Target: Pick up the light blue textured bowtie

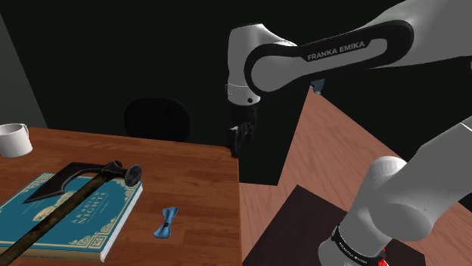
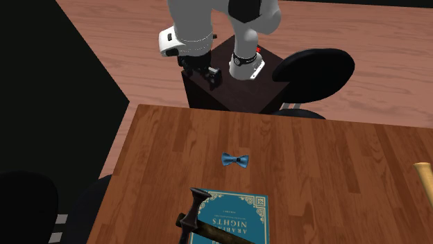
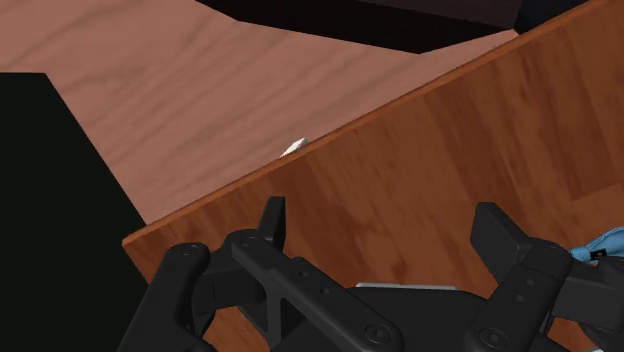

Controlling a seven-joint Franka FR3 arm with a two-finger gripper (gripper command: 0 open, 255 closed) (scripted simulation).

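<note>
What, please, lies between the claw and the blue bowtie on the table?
Only bare wood of the table: in the second exterior view the open claw hangs near its edge, and nothing stands before the bowtie.

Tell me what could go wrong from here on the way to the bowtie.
1. The open claw hangs near the table edge; a low approach might clip it.
2. The blue bowtie lies flat on the wood, so the claw may slide over it.
3. The book with the axe lies close by; a wide approach could nudge it.
</note>
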